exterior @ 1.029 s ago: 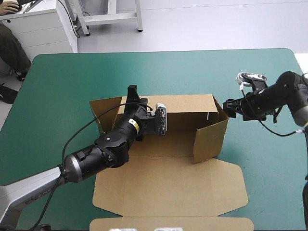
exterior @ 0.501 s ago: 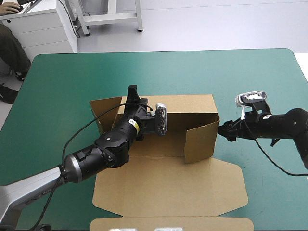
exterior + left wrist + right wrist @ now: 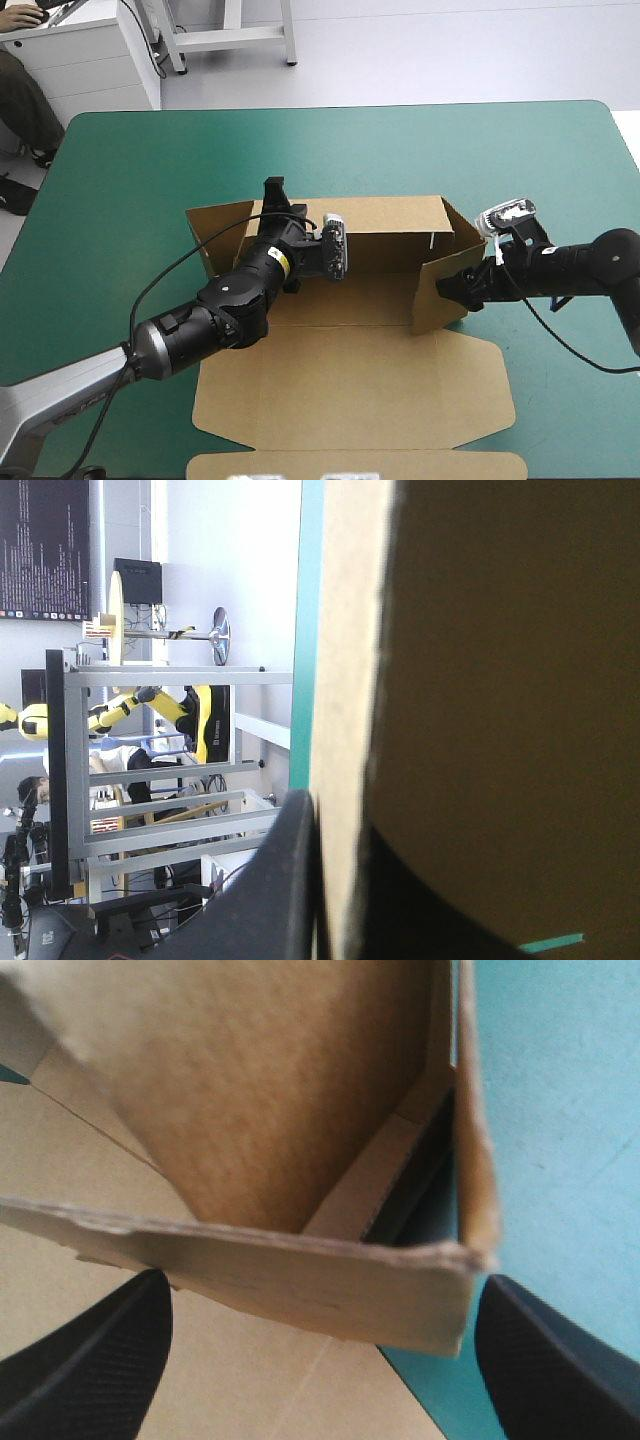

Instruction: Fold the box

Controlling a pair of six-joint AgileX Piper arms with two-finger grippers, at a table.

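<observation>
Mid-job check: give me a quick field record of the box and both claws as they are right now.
box: brown, partly formed, on the table
back wall: raised
lid: flat, toward the near edge
left claw: shut on the back wall's top edge, near its left end
right claw: open, both fingers at the right flap's outer face
right flap: upright, swung inward
left flap: angled outward

Past my left claw [image 3: 276, 195] and the far edge of the teal-green worktop [image 3: 140, 160] lies a pale, evenly lit floor [image 3: 430, 50]. A white cabinet [image 3: 90, 65] stands off the worktop's far left corner, with a white metal frame [image 3: 232, 36] beside it.
</observation>
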